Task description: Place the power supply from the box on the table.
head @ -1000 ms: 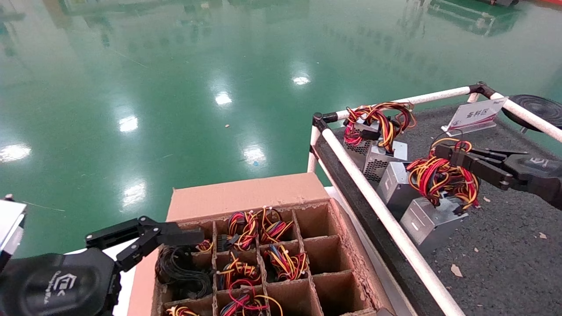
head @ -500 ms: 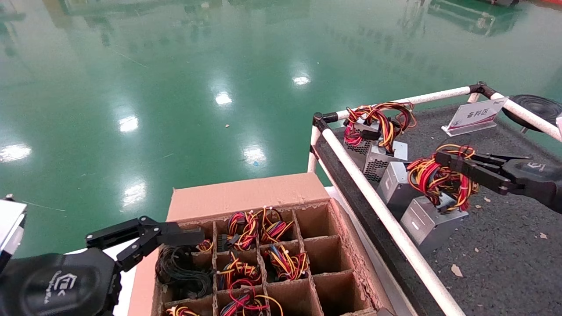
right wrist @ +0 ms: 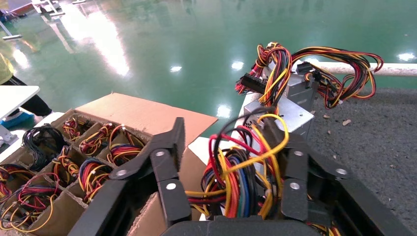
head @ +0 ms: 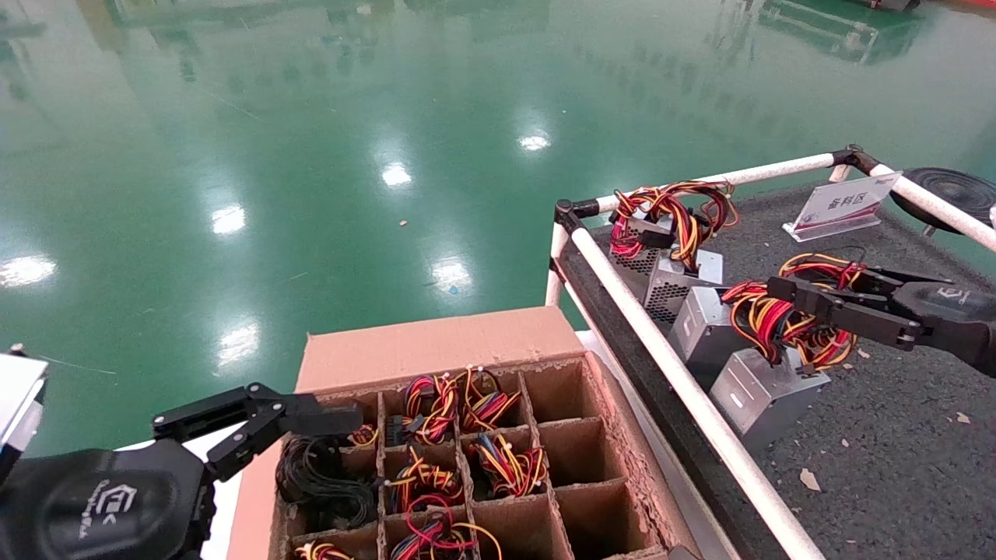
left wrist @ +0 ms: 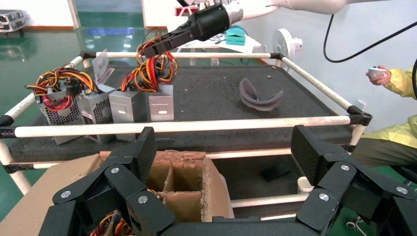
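Right claw, spread wide around the power supply wires; only left-wrist view shows purple strap.

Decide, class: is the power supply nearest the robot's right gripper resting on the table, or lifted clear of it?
Touching. In the left wrist view the power supply stands with its base on the table, no gap beneath, while the right gripper sits at its wires above.

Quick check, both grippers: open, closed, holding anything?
Left gripper: open, empty, at the box's far-left corner.
Right gripper: open around the wire bundle of the power supply on the table.
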`<state>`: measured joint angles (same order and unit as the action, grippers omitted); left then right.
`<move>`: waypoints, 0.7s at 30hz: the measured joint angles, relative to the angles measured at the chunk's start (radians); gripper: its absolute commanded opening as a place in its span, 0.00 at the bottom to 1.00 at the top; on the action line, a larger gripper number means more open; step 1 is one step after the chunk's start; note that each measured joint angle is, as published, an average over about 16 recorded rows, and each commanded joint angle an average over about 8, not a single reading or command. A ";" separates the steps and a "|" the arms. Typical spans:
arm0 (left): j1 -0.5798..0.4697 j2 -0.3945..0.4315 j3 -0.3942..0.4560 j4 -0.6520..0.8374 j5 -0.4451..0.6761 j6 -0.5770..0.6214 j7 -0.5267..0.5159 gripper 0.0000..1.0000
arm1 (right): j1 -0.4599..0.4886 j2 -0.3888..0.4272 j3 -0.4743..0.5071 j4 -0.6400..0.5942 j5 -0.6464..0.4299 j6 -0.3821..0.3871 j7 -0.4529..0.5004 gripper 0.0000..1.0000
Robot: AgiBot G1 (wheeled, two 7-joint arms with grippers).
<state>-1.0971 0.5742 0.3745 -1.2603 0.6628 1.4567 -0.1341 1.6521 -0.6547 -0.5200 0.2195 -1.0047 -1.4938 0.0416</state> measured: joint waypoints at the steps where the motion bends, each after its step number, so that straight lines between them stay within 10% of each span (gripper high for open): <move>1: 0.000 0.000 0.000 0.000 0.000 0.000 0.000 1.00 | 0.001 0.000 0.001 0.001 0.001 0.000 0.001 1.00; 21: 0.000 0.000 0.000 0.000 0.000 0.000 0.000 1.00 | 0.030 -0.006 0.007 0.024 0.010 0.002 0.019 1.00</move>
<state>-1.0971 0.5742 0.3745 -1.2601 0.6627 1.4566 -0.1340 1.6824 -0.6608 -0.5125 0.2437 -0.9944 -1.4917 0.0610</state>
